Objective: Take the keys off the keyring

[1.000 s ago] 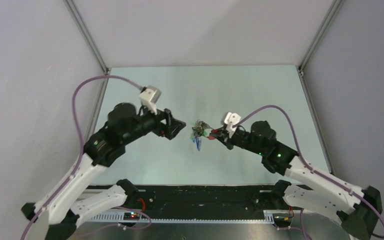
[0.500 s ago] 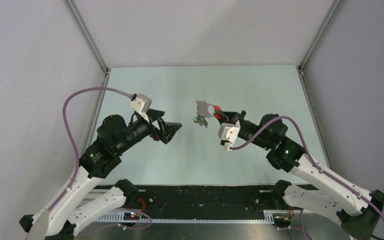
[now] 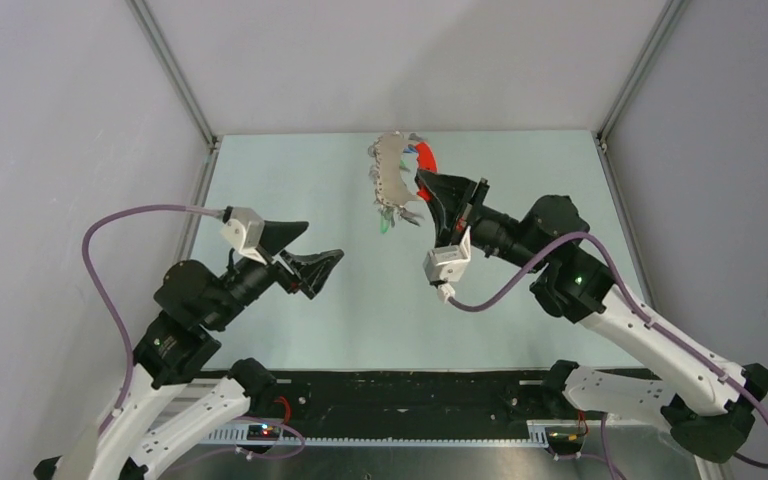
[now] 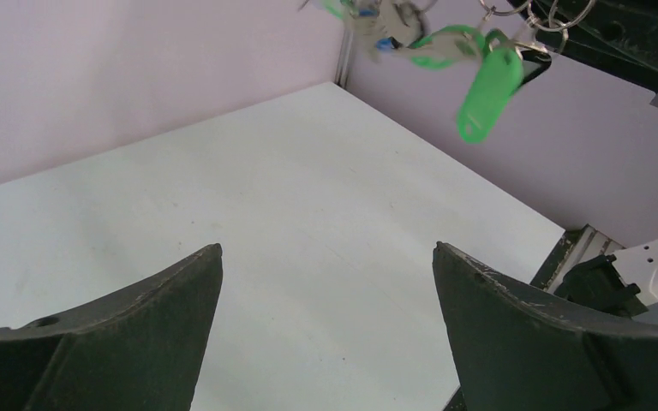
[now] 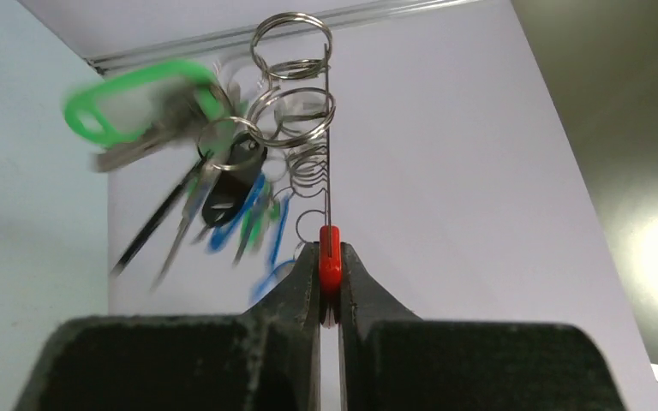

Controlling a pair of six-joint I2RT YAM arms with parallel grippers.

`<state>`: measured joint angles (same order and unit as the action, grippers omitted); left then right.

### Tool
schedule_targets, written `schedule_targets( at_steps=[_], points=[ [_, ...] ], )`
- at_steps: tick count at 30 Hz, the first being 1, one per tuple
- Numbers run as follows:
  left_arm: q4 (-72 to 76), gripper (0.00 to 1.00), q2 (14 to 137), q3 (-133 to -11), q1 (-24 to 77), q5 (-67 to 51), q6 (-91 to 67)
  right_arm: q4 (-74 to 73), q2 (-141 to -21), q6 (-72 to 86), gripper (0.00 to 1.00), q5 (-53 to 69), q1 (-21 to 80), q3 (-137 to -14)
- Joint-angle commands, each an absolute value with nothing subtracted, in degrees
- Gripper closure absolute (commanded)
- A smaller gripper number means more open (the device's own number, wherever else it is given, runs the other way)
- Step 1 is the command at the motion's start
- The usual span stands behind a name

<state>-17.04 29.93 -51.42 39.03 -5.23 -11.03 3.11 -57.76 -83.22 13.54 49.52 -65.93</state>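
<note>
My right gripper (image 3: 428, 187) is shut on the red keyring (image 3: 424, 158) and holds it high above the table; in the right wrist view the red loop (image 5: 330, 261) is pinched edge-on between the fingertips. The keys (image 3: 390, 185) hang and swing from it, silver with green and blue tags; they are blurred in the right wrist view (image 5: 188, 171). A green tag (image 4: 487, 92) and keys dangle at the top of the left wrist view. My left gripper (image 3: 305, 250) is open and empty, low and to the left of the keys.
The pale table (image 3: 360, 300) lies below, bounded by grey walls and metal corner posts (image 3: 175, 80). Several bare silver split rings (image 5: 296, 86) hang on the edge of a flat metal plate above my right fingertips. The black front rail (image 3: 400, 395) runs along the near edge.
My right gripper has lifted the keyring and keys up and toward the back, turning them over. My left arm has risen a little and shifted slightly left and its jaws have opened wider.
</note>
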Motion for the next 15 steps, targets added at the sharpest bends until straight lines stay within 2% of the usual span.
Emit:
schedule_targets(
  at_steps=[1,2,4,7,11,15],
  points=[
    [-14.1,0.04,29.7,-50.7,38.8,-4.8,-9.0,5.4,-56.9,-81.2,1.0,20.0,43.3,-69.6],
    [-13.8,0.05,30.2,-50.7,38.8,-4.9,-8.9,5.7,-58.7,-81.7,1.0,18.5,41.4,-69.6],
    [-13.8,0.05,31.1,-51.1,38.8,-6.2,-9.0,4.8,-58.0,-85.3,1.0,14.0,45.0,-69.7],
    [-13.6,0.06,31.8,-51.4,38.8,-7.7,-9.9,4.2,-56.3,-83.0,1.0,20.8,45.2,-70.0],
    [-12.9,0.07,33.2,-51.6,38.8,-9.0,-11.0,0.9,-60.7,-85.5,1.0,15.3,41.6,-72.9],
    [-11.1,0.08,34.9,-51.3,38.8,-10.3,-12.5,0.7,-60.1,-82.8,1.0,18.2,41.3,-73.2]
  ],
)
